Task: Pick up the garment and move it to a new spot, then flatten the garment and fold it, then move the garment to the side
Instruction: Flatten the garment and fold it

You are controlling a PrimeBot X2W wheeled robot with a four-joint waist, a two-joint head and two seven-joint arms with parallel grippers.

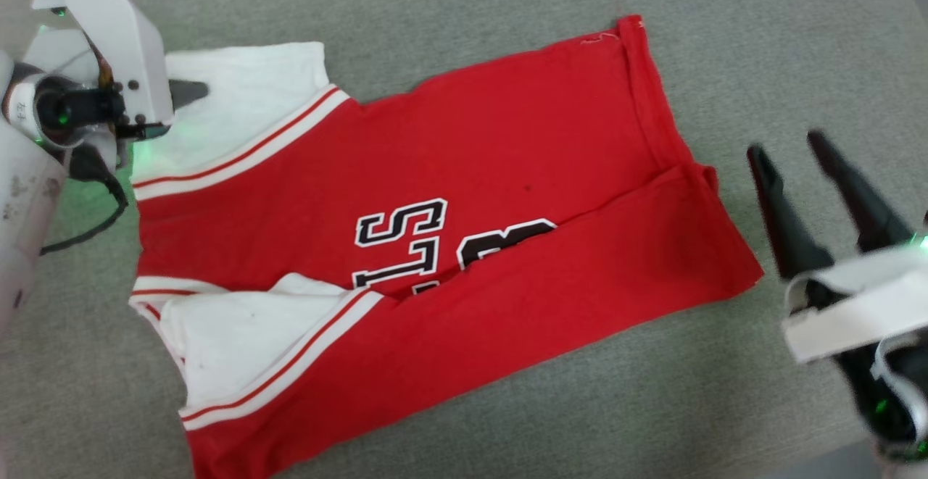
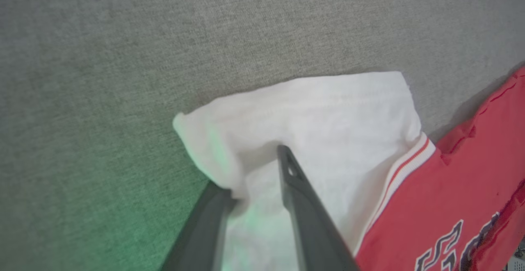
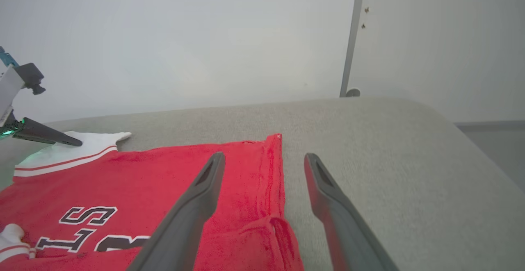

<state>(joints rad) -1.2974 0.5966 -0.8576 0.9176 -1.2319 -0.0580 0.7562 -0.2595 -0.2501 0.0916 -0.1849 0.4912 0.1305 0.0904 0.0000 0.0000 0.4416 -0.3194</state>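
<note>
On the grey fabric surface (image 1: 449,1), the garment (image 1: 471,138) is spread out lengthwise, its shoulders turned to the robot's left and its hem (image 1: 649,95) to the right. The near long edge is folded up over the body, so the black, white-outlined lettering (image 1: 402,236) is half covered along a diagonal crease. The lower sleeve (image 1: 232,341) is tucked in flat at the near left corner, bordered by white-and-red striped trim (image 1: 290,363).

Now, up at the far left corner, the upper sleeve (image 1: 246,91) is where the action is found: the left gripper (image 2: 252,168) is set low at the sleeve's outer edge. In the left wrist view, one dark finger (image 2: 305,209) is laid on top of the white cloth, while the tip of the other finger (image 2: 205,230) is hidden beneath a raised fold of it. A gap is seen between the two, with cloth bunched in it; whether the sleeve is actually pinched cannot be told. A green glow is cast on the cloth and the surface just beside the fingers.

Over on the right, the right gripper (image 1: 785,144) is held apart from the garment, just beyond the hem end, over the grey surface. Its jaws are spread wide and nothing is carried between them. In the right wrist view, the hem's far corner is framed beyond its two fingers, with a pale wall (image 3: 164,37) behind the surface.
</note>
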